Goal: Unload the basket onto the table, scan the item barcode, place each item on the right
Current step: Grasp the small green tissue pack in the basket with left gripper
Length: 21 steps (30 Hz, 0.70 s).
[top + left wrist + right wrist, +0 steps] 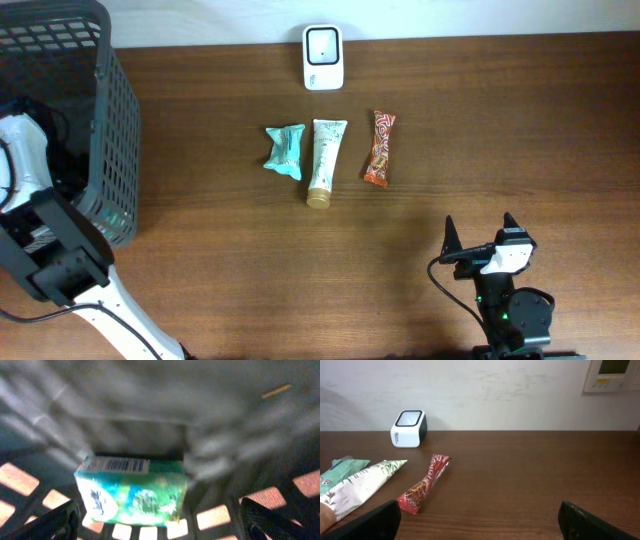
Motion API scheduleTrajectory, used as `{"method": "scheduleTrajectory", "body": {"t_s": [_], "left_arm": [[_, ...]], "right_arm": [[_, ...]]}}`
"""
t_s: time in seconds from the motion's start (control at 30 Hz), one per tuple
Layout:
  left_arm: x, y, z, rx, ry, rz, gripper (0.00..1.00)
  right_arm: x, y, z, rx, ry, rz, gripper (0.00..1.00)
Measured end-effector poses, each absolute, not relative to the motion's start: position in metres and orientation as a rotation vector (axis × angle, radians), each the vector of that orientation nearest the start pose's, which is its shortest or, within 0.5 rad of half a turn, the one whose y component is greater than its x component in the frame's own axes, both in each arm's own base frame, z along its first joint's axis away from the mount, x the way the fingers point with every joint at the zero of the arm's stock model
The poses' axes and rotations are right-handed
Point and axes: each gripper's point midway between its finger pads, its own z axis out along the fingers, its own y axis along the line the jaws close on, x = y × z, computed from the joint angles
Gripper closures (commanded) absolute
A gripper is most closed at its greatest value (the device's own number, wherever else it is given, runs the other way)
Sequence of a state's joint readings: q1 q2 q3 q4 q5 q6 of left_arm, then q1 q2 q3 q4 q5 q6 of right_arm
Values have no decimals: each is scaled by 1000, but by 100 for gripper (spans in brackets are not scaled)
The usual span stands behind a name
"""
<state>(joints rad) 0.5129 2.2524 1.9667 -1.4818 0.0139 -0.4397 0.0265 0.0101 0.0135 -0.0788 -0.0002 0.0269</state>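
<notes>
This looks to me like a mock shop checkout, set up in a lab or office room rather than a real store. On my wood-grain desk (500, 150) stands a small white barcode scanner (323, 57), with packaged goods lined up before it: a teal packet (285, 150), a tube (325, 160) and a snack bar (379, 147). A grey mesh shopping basket (110, 110) holds a barcoded green pack (132, 492). Behind is a plain white wall (495, 395) with a control panel (612, 375)

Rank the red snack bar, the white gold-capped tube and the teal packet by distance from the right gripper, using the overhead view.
1. Red snack bar, rightmost in the row.
2. White gold-capped tube, middle.
3. Teal packet, leftmost.
</notes>
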Motion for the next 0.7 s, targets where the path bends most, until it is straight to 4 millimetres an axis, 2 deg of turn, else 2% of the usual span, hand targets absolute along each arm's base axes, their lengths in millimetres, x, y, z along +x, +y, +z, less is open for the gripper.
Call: {"method": "scheduleTrajectory", "body": {"t_s": [0.1,0.2,0.3,0.33,0.6,0.63,0.7], "left_arm": [[337,186,50,-1544,2977,-48,14],[332,183,39,-1555,2990,-43,39],[333,184,39,-1569,2974,-43,68],[335,183,40,-1559,2972,-50,100],[357,195,47,-1511,2870,-56,100],[365,204,53,-1506,2829,-58,100],[381,227,80,-1498,2732,-51,100]], "right_arm": [[246,7,159,0,1646,42,1],[246,7,159,0,1646,41,1],[246,7,159,0,1646,41,1],[246,7,159,0,1646,41,1],[246,7,159,0,1646,41,1],[246,7,159,0,1646,41,1],[246,7,159,0,1646,41,1]]}}
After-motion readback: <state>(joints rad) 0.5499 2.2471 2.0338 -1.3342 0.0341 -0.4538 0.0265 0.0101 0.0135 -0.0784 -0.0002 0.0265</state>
